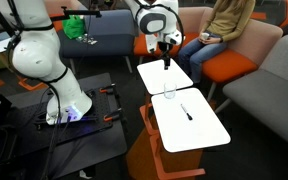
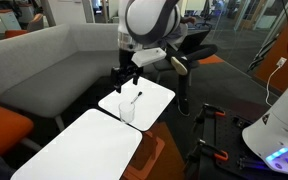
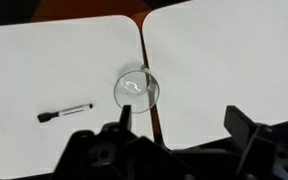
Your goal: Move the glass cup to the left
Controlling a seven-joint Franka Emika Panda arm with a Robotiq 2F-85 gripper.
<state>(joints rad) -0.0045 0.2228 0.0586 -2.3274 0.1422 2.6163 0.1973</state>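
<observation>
Dark gripper fingers [image 3: 236,122] fill the bottom edge of the wrist view, spread wide with nothing between them. The black two-fingered gripper [image 3: 179,125] is released and grasps nothing. Just above them, at the centre of that frame, stands the small clear round glass cup [image 3: 136,88], upright and see-through. It sits at the inner edge of a white rectangular tabletop [image 3: 44,50] in the left half of the frame. Its rim overlaps the narrow dark gap to a second white tabletop [image 3: 234,60] in the right half. It seems to rest on the left one only, though the glass blurs that edge. To the lower left of the cup, apart from it, a thin dark pen-like stick [image 3: 64,113] lies flat on the same tabletop.

In both exterior views the cup [image 1: 170,95] [image 2: 127,111] stands at the seam between the two tops, with the stick [image 1: 186,111] [image 2: 136,98] beside it. The gripper [image 1: 165,60] [image 2: 127,80] hangs higher in the frame than the cup, not touching it, fingers pointing down. Its white robot arm [image 2: 149,20] rises to the top of the frame. A grey sofa [image 2: 54,60] curves behind the tabletops at the left of an exterior view. A seated person [image 1: 224,25] occupies the upper right of an exterior view.
</observation>
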